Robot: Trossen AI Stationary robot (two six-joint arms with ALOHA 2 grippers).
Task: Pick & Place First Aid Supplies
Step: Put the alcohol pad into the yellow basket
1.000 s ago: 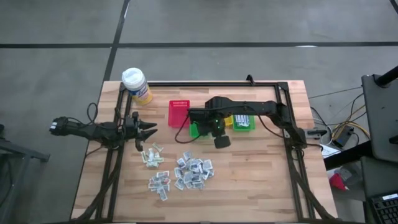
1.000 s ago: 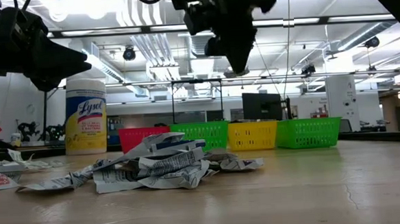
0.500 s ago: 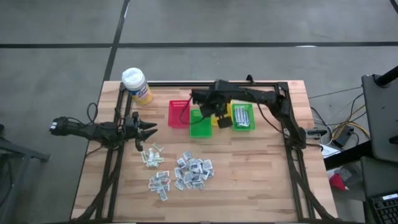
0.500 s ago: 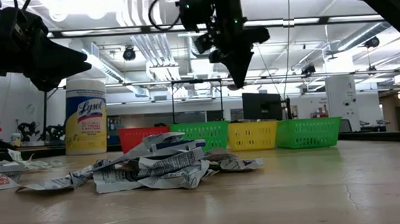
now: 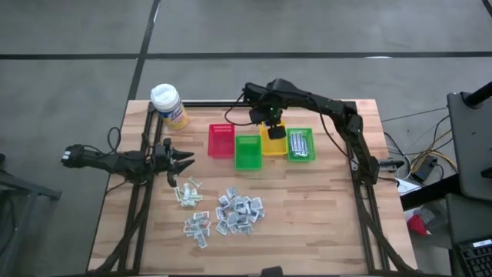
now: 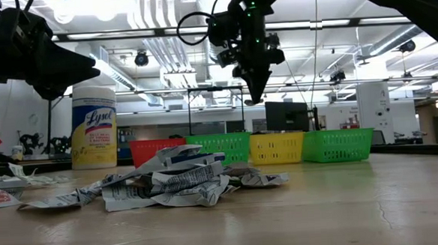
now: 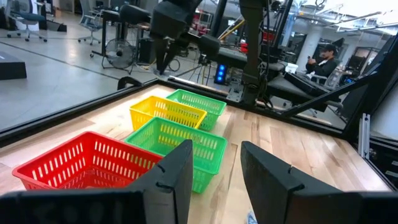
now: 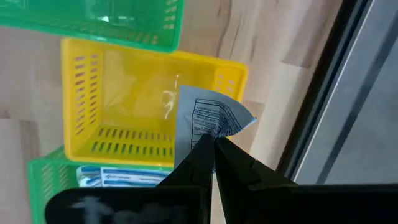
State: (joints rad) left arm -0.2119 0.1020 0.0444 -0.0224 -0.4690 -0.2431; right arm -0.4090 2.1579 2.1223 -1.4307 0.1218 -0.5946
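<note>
The first aid packets lie in loose piles on the table's near half (image 5: 240, 211), (image 5: 188, 192), (image 5: 198, 225), and they show in the low view (image 6: 173, 181). My right gripper (image 5: 270, 115) hangs over the yellow bin (image 5: 274, 143) at the far side, shut on one printed white packet (image 8: 208, 118). It also shows in the low view (image 6: 253, 94). My left gripper (image 5: 184, 160) waits open and empty at the table's left, just beyond the packets. My right gripper pinches the packet's one end (image 8: 208, 135) between its two fingertips (image 8: 200, 152). The fingers point down from above. The rest of the packet sticks out past the fingertips, bent and clear of everything, over the yellow bin's far wall (image 8: 205, 61).
Four small bins stand in a row: red (image 5: 221, 140), green (image 5: 247, 152), yellow, and a second green one (image 5: 300, 145) holding packets. A yellow wipes canister (image 5: 169, 105) stands at the far left corner. A black frame rail (image 5: 231, 103) runs along the far edge.
My right gripper has carried its packet from above the table's middle toward the far edge, passing over the green bin, and now hangs over the yellow bin. It has stayed shut. My left arm has kept still.
</note>
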